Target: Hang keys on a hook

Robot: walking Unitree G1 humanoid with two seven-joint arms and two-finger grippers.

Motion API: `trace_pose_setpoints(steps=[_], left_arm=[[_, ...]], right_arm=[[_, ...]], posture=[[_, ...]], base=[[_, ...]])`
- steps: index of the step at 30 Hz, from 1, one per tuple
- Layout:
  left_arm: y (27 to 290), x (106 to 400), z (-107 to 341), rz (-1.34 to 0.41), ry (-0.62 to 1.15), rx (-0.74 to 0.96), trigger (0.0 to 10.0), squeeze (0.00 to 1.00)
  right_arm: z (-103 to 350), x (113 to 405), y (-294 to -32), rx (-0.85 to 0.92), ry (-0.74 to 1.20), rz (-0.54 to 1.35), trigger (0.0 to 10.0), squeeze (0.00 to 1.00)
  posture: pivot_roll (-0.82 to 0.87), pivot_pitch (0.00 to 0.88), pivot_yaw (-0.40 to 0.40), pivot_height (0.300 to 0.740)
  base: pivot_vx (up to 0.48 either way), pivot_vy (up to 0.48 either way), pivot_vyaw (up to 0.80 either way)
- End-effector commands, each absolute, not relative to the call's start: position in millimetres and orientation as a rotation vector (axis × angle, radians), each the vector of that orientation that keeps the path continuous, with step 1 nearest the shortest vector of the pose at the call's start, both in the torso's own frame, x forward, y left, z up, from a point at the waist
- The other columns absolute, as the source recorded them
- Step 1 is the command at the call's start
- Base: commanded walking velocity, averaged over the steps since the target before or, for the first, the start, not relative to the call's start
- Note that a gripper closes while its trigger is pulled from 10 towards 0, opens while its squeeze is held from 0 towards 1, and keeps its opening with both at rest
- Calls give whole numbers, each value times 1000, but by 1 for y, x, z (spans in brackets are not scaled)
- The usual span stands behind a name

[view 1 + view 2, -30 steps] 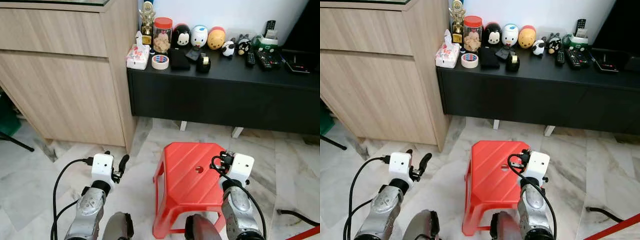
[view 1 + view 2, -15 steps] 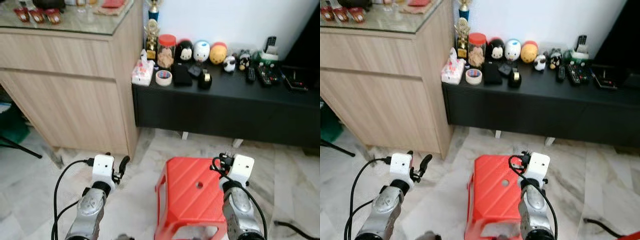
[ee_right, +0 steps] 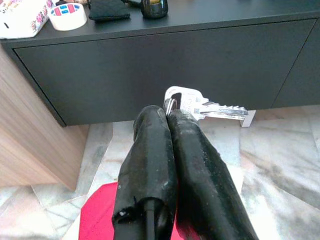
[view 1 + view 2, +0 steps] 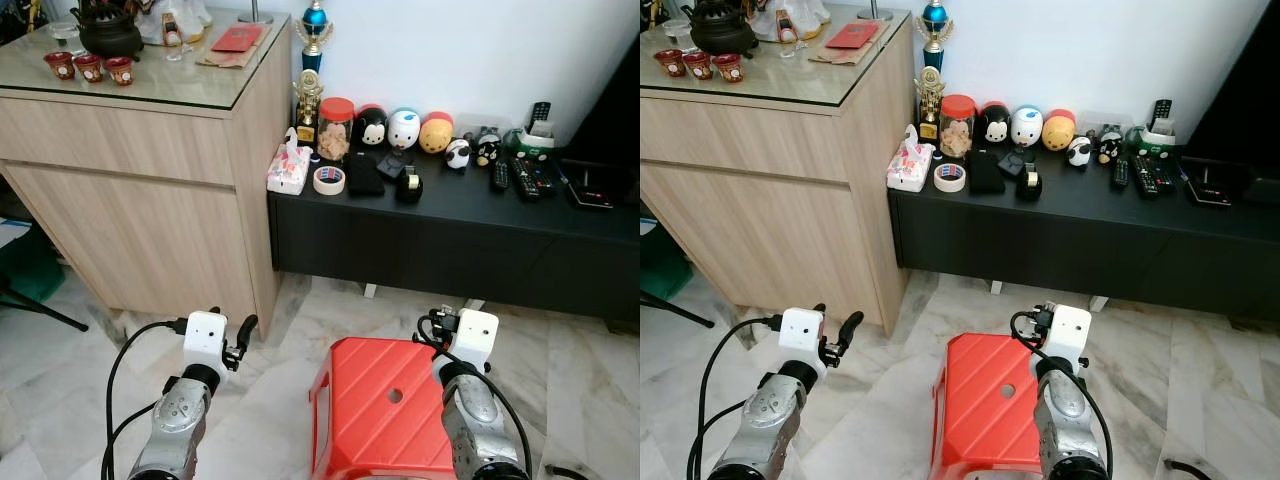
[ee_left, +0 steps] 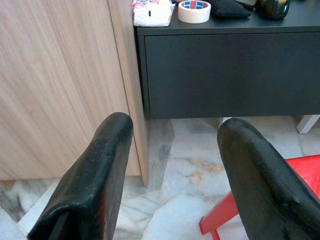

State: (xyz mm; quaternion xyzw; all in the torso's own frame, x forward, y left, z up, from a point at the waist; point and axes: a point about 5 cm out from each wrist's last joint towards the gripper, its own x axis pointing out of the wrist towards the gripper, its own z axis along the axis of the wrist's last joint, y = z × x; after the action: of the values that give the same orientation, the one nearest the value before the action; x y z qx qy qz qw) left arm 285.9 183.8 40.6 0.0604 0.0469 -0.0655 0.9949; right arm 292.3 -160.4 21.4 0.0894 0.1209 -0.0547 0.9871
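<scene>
Jaws of the right gripper (image 3: 167, 112) are pressed together on the keys (image 3: 200, 105), held above a red stool (image 4: 385, 408) before a black cabinet (image 4: 450, 235); the left gripper (image 5: 172, 137) stands with fingers apart, empty, beside a wooden sideboard (image 4: 140, 190)

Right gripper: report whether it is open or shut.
Shut. In the right wrist view the right gripper has its two black fingers pressed together, pinching the ring of the keys, which stick out past the tips.
</scene>
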Motion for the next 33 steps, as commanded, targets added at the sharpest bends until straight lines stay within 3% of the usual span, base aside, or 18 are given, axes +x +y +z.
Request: trace_pose_setpoints(steps=[1, 10, 33], left_arm=[[183, 286, 39, -139, 96, 137, 10000, 0], [182, 291, 43, -140, 79, 136, 10000, 0], [182, 294, 46, -136, 62, 135, 10000, 0]], right_arm=[[19, 291, -163, 170, 265, -133, 10000, 0], [16, 291, -160, 176, 285, -138, 10000, 0], [12, 290, -160, 175, 321, -160, 10000, 0]], posture=[[8, 0, -65, 740], [12, 0, -57, 740], [19, 0, -58, 740]], base=[[0, 0, 0], [-192, 0, 0], [0, 0, 0]])
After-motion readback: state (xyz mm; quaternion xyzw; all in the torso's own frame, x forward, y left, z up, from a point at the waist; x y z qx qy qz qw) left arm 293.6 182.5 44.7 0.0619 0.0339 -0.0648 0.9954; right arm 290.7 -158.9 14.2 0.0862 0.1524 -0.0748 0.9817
